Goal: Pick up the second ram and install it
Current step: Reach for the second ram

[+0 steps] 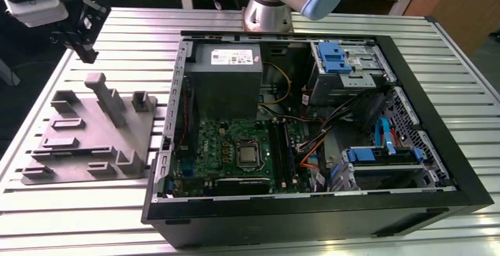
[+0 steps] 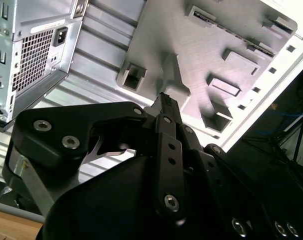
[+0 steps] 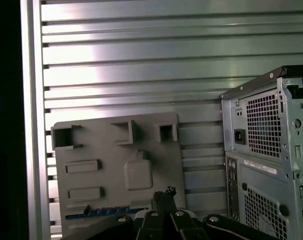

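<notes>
Jaws of the black gripper [image 1: 86, 55] are seen drawn close together, with nothing held between them. The tool is raised over the far corner of the slatted aluminium table [image 1: 156, 21] at the exterior view's left. The second ram, a long thin blue-green memory stick [image 3: 99, 212], is laid along one edge of the grey moulded fixture plate [image 1: 78, 133] and is not gripped. The plate is set on the table just beside the open black computer case [image 1: 273, 232], with the stick outside the case.

Second ram [image 3: 99, 212] on tray [image 3: 111, 150], tray beside computer case [image 3: 261, 150]
</notes>
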